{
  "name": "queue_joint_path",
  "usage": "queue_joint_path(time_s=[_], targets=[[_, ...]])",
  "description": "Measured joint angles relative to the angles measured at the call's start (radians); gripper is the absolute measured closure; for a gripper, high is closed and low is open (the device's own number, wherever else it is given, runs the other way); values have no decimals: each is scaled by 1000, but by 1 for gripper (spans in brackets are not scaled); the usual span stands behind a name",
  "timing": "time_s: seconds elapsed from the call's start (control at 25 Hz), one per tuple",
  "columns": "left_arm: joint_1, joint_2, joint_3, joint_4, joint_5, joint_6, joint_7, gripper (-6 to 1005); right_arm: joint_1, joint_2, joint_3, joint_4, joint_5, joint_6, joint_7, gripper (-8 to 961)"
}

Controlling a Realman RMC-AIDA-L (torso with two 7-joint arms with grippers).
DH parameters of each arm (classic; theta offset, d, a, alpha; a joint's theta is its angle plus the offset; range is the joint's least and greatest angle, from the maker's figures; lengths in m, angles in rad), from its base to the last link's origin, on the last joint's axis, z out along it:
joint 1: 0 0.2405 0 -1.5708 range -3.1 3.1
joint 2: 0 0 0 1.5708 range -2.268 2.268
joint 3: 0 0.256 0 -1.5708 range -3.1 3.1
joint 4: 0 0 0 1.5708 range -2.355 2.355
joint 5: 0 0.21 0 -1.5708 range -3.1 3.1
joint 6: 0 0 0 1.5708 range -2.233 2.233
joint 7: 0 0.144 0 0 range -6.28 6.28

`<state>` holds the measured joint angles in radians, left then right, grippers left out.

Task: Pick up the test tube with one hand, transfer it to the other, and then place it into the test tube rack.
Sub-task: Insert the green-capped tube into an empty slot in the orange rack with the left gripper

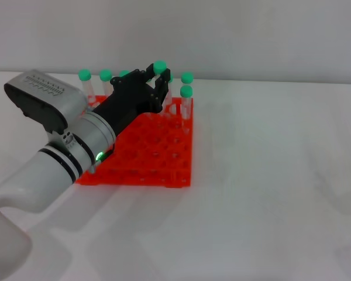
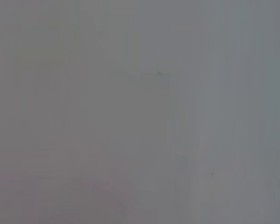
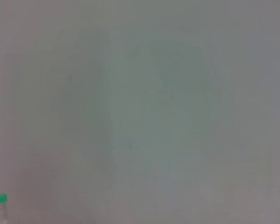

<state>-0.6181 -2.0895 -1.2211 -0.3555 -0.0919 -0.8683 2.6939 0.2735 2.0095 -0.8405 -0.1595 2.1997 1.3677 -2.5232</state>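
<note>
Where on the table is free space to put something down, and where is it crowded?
Free: the white table right of the test tube rack, and in front of it. Crowded: the rack's far edge, where the left gripper holds the test tube among standing tubes.

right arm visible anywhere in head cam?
No. Only the left gripper shows, reaching over the red rack and closed on a green-capped tube near the back rows.

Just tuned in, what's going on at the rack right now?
The left pincer is over the far side of the red test tube rack, shut on a green-capped test tube held upright above the holes. Other capped tubes stand along the rack's far rows. The right arm is out of the head view.
</note>
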Motion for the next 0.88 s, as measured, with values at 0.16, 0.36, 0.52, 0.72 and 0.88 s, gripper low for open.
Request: queue_joint_path(time_s=[0.16,0.36,0.52,0.72,0.88], targets=[[-4,0,1,0,2,15,0,726,0,0,0,1,0,8,0,76],[-6,-1,2,10,4,40,0,725,1,0,0,2,0,16,0,76],[-9,-3,2,21,4,41,-1,724,1,1,0,2,0,22,0,76],[-11,-6,2,23,1,49,-2,724,1,1,0,2,0,27,-1,76],[-15,-6,2,23,-4,87,-13,723,1,1,0,2,0,37,-5,76]])
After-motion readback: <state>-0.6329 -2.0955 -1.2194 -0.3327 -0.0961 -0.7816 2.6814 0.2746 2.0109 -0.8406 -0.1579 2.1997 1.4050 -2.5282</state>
